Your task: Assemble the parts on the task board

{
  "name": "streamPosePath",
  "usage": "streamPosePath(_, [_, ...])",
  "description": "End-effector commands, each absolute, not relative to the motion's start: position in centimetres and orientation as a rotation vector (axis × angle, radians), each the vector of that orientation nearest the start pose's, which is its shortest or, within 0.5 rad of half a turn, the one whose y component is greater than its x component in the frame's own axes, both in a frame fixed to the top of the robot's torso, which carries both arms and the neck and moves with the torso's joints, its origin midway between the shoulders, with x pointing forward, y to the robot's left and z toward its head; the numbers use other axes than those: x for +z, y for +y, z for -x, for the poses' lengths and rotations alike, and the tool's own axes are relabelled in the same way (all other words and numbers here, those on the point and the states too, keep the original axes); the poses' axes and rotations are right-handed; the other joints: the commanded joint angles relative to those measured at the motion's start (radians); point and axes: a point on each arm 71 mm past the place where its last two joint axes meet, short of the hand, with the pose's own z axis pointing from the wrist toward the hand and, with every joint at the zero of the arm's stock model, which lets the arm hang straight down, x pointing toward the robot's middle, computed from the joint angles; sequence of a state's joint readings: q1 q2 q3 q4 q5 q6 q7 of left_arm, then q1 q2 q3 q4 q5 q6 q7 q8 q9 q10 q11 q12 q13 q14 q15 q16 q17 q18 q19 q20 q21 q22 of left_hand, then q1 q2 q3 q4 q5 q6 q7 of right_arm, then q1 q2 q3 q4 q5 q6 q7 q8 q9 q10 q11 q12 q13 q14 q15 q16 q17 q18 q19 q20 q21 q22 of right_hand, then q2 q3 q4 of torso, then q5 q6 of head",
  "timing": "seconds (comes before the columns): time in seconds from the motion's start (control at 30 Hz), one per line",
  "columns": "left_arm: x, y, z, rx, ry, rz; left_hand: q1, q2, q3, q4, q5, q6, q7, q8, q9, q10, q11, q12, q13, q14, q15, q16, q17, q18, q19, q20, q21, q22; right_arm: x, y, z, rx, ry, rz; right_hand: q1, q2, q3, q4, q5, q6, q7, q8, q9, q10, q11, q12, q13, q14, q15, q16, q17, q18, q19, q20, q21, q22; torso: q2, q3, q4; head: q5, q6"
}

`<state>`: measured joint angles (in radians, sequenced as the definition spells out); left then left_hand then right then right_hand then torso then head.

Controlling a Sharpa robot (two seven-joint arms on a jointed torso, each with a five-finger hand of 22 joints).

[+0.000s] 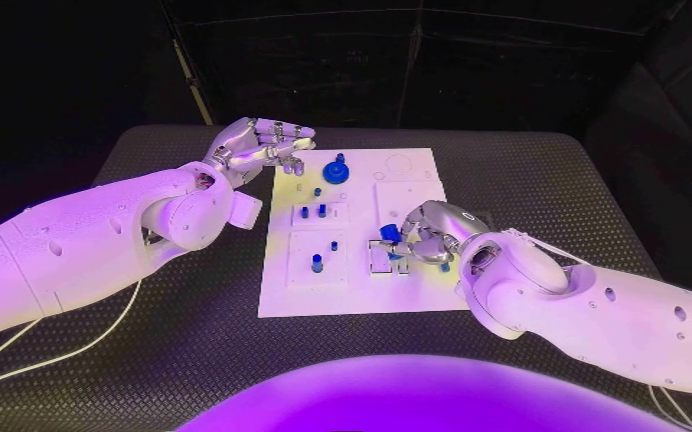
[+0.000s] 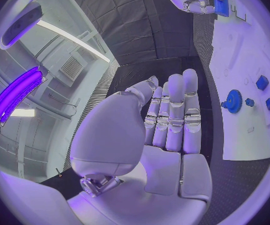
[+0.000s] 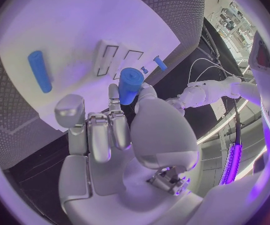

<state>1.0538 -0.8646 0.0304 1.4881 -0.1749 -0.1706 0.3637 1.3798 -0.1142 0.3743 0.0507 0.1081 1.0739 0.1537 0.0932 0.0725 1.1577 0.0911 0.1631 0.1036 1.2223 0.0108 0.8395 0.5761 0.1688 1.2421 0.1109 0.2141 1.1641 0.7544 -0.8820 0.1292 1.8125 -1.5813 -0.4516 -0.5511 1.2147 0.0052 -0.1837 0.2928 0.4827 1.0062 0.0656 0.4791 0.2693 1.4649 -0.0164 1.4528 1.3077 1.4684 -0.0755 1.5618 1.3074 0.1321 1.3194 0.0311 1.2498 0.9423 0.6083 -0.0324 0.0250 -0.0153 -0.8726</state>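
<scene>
you've got one white task board (image 1: 361, 287) lying in the middle of the black worktop (image 1: 562, 192), and two hands in play

your right hand (image 1: 415, 240) sits over the board's right side, near its lower half. it's pinching one blue cylinder-shaped part (image 3: 130, 85) between the thumb and a finger, with the other fingers curled alongside; the right wrist view shows that pretty clearly, and the left wrist view catches the same blue piece in that hand too. under the hand in the right wrist view you can see two rectangular slots (image 3: 118, 56) side by side in the board

your left hand (image 1: 260, 147) is up at the board's top left corner, palm sideways, fingers stretched out straight and close together, nothing in it. the left wrist view shows the flat empty palm the same way

parts i can count on the board from the head view: one round blue gear (image 1: 336, 170) near the top edge, just beside the left hand's fingertips, and a handful of small blue pegs standing in the left half, roughly two in the upper block (image 1: 313, 212) and two in the lower block (image 1: 325, 257), though they're tiny so don't hold me to it. the right wrist view also shows one longer blue rod (image 3: 39, 71) lying flat on the board, well apart from the held part, plus one little blue stub (image 3: 160, 63) near the slots
</scene>
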Motion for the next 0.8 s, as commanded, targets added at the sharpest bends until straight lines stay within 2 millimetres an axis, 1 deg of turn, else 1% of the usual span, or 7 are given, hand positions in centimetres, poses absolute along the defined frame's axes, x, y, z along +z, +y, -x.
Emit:
streamPosePath(0.03, [-22.27, 21.93, -47.29, -1.583, 1.56, 1.033, -0.004, 0.008, -0.005, -0.002, -0.005, -0.002, 0.004, -0.004, -0.001, -0.005, 0.001, 0.004, 0.001, -0.007, 0.001, -0.003, -0.001, 0.013, 0.001, 0.003, -0.006, -0.001, -28.42, -16.0, -36.7, 0.567, 1.945, -0.196, -0.027, -0.006, -0.013, 0.001, -0.012, 0.015, -0.011, -0.001, 0.005, 0.026, -0.003, -0.006, 0.11, 0.099, -0.006, 0.003, 0.25, -0.018, -0.001, -0.001, 0.002, 0.001, 0.0, 0.0004, 0.0001, 0.002, 0.0])
streamPosePath(0.17, [-22.27, 21.85, -47.28, -1.585, 1.561, 1.033, -0.006, 0.009, -0.006, -0.001, -0.005, -0.002, 0.004, -0.004, -0.001, -0.005, 0.001, 0.004, 0.001, -0.007, 0.002, -0.003, -0.001, 0.013, 0.001, 0.003, -0.006, -0.002, -28.69, -15.58, -36.78, 0.558, 1.968, -0.191, -0.051, -0.001, -0.028, 0.0, -0.05, 0.023, -0.015, 0.003, 0.016, 0.028, -0.006, -0.006, 0.113, 0.099, -0.008, 0.003, 0.25, -0.018, -0.001, -0.003, 0.003, 0.003, 0.0, 0.0, 0.0012, 0.002, 0.0])
streamPosePath(0.47, [-22.28, 21.83, -47.31, -1.585, 1.56, 1.032, -0.009, 0.01, -0.007, 0.001, -0.005, -0.003, 0.005, -0.004, -0.001, -0.006, 0.001, 0.005, 0.002, -0.007, 0.002, -0.003, -0.001, 0.012, 0.002, 0.003, -0.007, -0.003, -28.83, -15.48, -36.97, 0.54, 1.963, -0.196, -0.07, 0.005, -0.043, 0.0, -0.085, 0.027, -0.019, 0.008, 0.029, 0.028, -0.009, -0.008, 0.114, 0.099, -0.011, 0.003, 0.248, -0.018, -0.002, -0.006, 0.003, 0.003, 0.0, 0.0003, -0.0012, 0.001, 0.0])
streamPosePath(0.6, [-22.29, 21.8, -47.32, -1.585, 1.56, 1.032, -0.009, 0.01, -0.007, 0.001, -0.005, -0.003, 0.005, -0.004, -0.001, -0.006, 0.001, 0.005, 0.002, -0.007, 0.002, -0.003, -0.001, 0.012, 0.002, 0.003, -0.007, -0.003, -28.83, -15.43, -37.09, 0.537, 1.951, -0.198, -0.079, 0.004, -0.052, 0.0, -0.121, 0.025, -0.019, 0.009, 0.037, 0.027, -0.01, -0.012, 0.112, 0.099, -0.011, 0.002, 0.246, -0.017, -0.004, -0.007, 0.001, 0.0, 0.0, 0.0001, -0.0001, -0.001, 0.0])
streamPosePath(0.63, [-22.29, 21.8, -47.33, -1.585, 1.56, 1.032, -0.009, 0.01, -0.007, 0.001, -0.005, -0.003, 0.005, -0.004, -0.001, -0.006, 0.001, 0.005, 0.002, -0.007, 0.002, -0.003, -0.001, 0.012, 0.002, 0.003, -0.007, -0.003, -28.84, -15.41, -37.11, 0.537, 1.95, -0.199, -0.083, 0.003, -0.055, 0.0, -0.14, 0.024, -0.019, 0.009, 0.04, 0.026, -0.009, -0.014, 0.111, 0.099, -0.011, 0.002, 0.246, -0.017, -0.005, -0.007, 0.0, -0.002, -0.001, -0.0001, 0.0004, -0.001, 0.0])
streamPosePath(0.73, [-22.3, 21.79, -47.33, -1.585, 1.561, 1.032, -0.009, 0.01, -0.007, 0.001, -0.005, -0.003, 0.005, -0.004, -0.001, -0.006, 0.001, 0.005, 0.002, -0.007, 0.002, -0.003, -0.001, 0.012, 0.002, 0.003, -0.007, -0.003, -28.85, -15.33, -37.15, 0.539, 1.946, -0.198, -0.111, -0.006, -0.067, 0.001, -0.234, 0.02, -0.018, 0.009, 0.049, 0.025, -0.008, -0.018, 0.109, 0.098, -0.011, 0.001, 0.244, -0.016, -0.008, -0.006, -0.003, -0.006, 0.0, -0.0004, 0.0019, -0.001, 0.0])
streamPosePath(0.8, [-22.3, 21.8, -47.33, -1.585, 1.561, 1.033, -0.009, 0.01, -0.007, 0.001, -0.005, -0.003, 0.005, -0.004, -0.001, -0.006, 0.001, 0.005, 0.002, -0.007, 0.002, -0.003, -0.001, 0.012, 0.002, 0.003, -0.007, -0.003, -28.85, -15.25, -37.17, 0.542, 1.944, -0.197, -0.143, -0.024, -0.065, 0.002, -0.296, 0.016, -0.017, 0.008, 0.055, 0.022, -0.007, -0.024, 0.106, 0.098, -0.009, 0.0, 0.242, -0.016, -0.01, -0.006, -0.006, -0.01, 0.001, -0.0004, 0.0015, 0.0, 0.0])
